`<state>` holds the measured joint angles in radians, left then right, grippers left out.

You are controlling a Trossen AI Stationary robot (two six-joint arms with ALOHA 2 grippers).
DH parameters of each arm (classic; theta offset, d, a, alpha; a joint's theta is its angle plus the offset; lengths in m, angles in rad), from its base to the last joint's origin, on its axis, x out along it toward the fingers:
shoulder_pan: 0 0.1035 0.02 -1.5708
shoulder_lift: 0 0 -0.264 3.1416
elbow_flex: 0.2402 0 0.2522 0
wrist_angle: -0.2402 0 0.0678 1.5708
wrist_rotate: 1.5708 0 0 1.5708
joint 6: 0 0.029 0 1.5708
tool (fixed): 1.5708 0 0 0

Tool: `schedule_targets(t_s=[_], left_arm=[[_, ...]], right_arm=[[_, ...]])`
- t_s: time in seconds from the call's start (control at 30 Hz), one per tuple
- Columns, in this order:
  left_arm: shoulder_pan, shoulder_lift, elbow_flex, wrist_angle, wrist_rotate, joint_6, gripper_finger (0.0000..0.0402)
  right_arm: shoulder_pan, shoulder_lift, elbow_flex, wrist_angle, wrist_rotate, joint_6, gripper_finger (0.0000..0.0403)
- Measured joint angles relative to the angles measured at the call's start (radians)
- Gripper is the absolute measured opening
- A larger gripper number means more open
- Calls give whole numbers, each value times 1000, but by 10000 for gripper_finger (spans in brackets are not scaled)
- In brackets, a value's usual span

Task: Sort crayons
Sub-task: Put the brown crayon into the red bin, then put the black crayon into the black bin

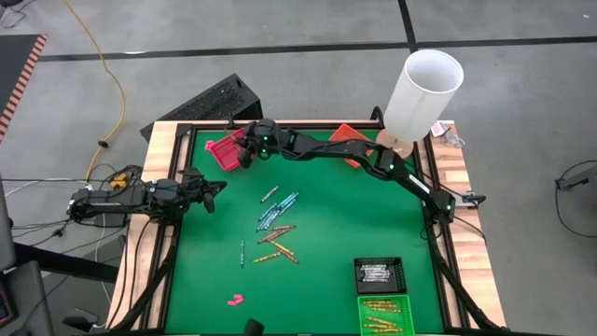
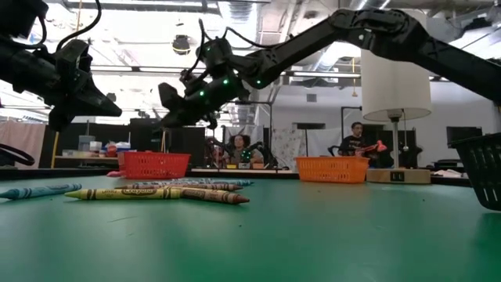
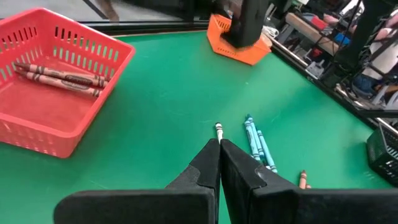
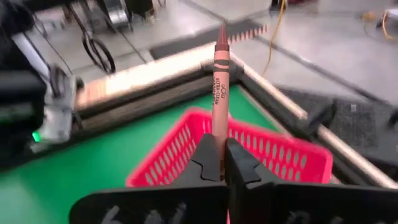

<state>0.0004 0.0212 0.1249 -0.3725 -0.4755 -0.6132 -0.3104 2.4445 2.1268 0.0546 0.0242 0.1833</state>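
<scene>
My right gripper (image 1: 244, 157) reaches across to the table's far left and hangs over the red basket (image 1: 222, 149), shut on a reddish-brown crayon (image 4: 219, 74). Two brown crayons (image 3: 59, 76) lie on the floor of the red basket (image 3: 37, 134). Several loose crayons (image 1: 275, 222), blue, yellow and brown, lie flat on the green mat at the table's middle, and they also show in the low view (image 2: 156, 192). My left gripper (image 1: 216, 189) is shut and empty above the mat near the left edge, short of the blue crayons (image 3: 258, 143). My right gripper pinches the crayon's lower end (image 4: 218, 127) between its two fingers. The crayon runs along the fingers and sticks out past their tips, point forward. It is lifted clear, above the red basket (image 4: 273, 152).
An orange basket (image 1: 350, 140) and a tall white cylinder (image 1: 424, 89) stand at the far right. A black tray (image 1: 378, 273) and a green tray (image 1: 384, 313), both with crayons, sit near right. A small pink lump (image 1: 235, 300) lies near the front edge.
</scene>
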Motion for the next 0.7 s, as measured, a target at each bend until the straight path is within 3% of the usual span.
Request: schedule_targets(t_s=[0.23, 0.63, 0.7], left_arm=[[0, 0, 0, 0, -1, 27, 0], [0, 0, 0, 0, -1, 27, 0], [0, 0, 0, 0, -1, 27, 0]], right_arm=[[-5, 11, -5, -37, 1, -49, 16], [-13, 11, -6, -75, -1, -60, 83], [-15, 10, -6, -81, -52, -78, 85]])
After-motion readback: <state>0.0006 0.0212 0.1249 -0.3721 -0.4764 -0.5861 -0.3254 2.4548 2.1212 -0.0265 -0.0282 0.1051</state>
